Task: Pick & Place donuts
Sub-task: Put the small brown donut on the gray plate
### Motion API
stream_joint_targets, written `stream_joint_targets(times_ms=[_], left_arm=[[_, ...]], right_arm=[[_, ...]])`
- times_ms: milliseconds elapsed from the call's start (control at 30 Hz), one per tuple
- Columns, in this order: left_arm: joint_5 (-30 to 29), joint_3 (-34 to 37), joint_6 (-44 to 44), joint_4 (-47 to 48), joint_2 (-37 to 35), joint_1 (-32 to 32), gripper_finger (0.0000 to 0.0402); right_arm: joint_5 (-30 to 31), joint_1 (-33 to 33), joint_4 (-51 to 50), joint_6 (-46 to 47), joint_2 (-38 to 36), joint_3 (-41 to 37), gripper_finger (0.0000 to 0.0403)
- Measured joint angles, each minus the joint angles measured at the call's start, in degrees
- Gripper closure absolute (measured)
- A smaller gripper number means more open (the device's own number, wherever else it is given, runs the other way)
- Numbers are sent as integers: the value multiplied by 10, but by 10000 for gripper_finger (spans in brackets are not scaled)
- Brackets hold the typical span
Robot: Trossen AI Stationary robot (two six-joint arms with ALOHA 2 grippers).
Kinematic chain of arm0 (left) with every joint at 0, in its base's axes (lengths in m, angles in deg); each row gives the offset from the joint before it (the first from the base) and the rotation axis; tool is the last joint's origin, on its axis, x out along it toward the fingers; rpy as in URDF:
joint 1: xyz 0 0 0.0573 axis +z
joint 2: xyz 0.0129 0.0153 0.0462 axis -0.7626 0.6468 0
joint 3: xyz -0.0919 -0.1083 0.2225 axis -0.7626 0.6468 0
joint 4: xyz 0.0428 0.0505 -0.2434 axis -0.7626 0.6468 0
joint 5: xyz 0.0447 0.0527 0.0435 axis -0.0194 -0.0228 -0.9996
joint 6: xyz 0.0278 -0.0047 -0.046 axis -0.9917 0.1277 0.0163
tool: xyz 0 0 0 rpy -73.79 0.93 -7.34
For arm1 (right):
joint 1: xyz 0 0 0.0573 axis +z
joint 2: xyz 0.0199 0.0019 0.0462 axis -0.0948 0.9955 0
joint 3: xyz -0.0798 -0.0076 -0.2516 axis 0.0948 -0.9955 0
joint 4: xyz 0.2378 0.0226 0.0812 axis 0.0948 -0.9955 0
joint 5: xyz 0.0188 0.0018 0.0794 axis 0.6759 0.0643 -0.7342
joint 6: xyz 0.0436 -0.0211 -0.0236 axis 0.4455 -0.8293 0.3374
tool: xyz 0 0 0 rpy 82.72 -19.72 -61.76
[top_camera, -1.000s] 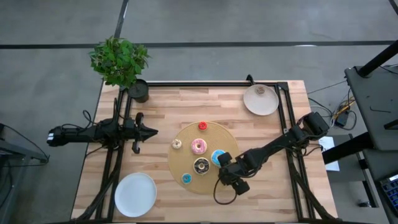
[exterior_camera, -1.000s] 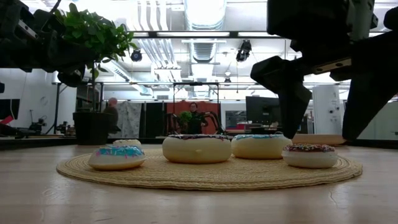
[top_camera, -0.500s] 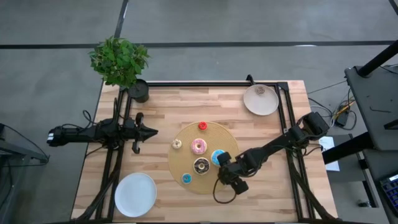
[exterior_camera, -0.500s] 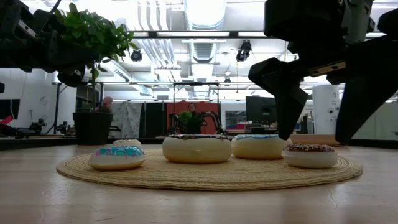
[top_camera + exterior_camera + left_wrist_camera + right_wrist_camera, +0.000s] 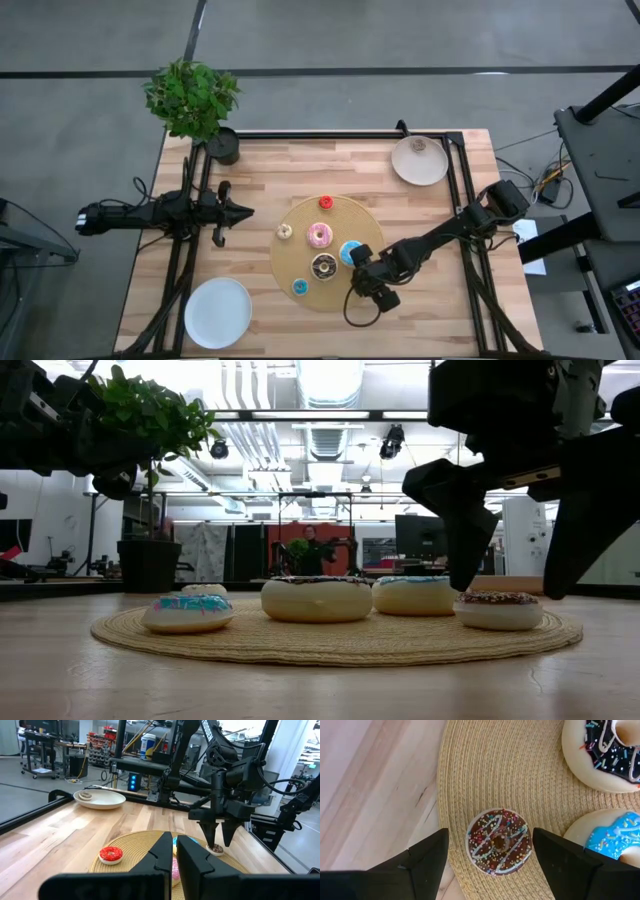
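Several donuts lie flat on the round tan woven mat [image 5: 300,262]: red [image 5: 325,203], cream [image 5: 284,232], pink [image 5: 320,236], light blue [image 5: 351,252], a large chocolate one [image 5: 324,267] and a small blue one [image 5: 300,288]. A small chocolate donut with sprinkles [image 5: 497,841] lies near the mat's right near rim. My right gripper [image 5: 490,847] is open and points steeply down, one finger on each side of that donut, tips just above it [image 5: 508,588]. My left gripper [image 5: 245,211] hangs shut and level over the table's left part.
A white plate [image 5: 218,312] sits at the near left. Another plate [image 5: 419,160] at the far right carries a small pale ring. A potted plant [image 5: 192,100] stands at the far left corner. Bare wood lies right of the mat.
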Motion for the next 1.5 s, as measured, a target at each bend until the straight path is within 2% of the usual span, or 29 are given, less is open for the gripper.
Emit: stream_joint_targets(times_ms=[567,1500], left_arm=[[0,0,0,0,0,0,401],[0,0,0,0,0,0,401]], right_arm=[[0,-5,22,2,0,-20,120],[0,-13,33,0,0,-31,146]])
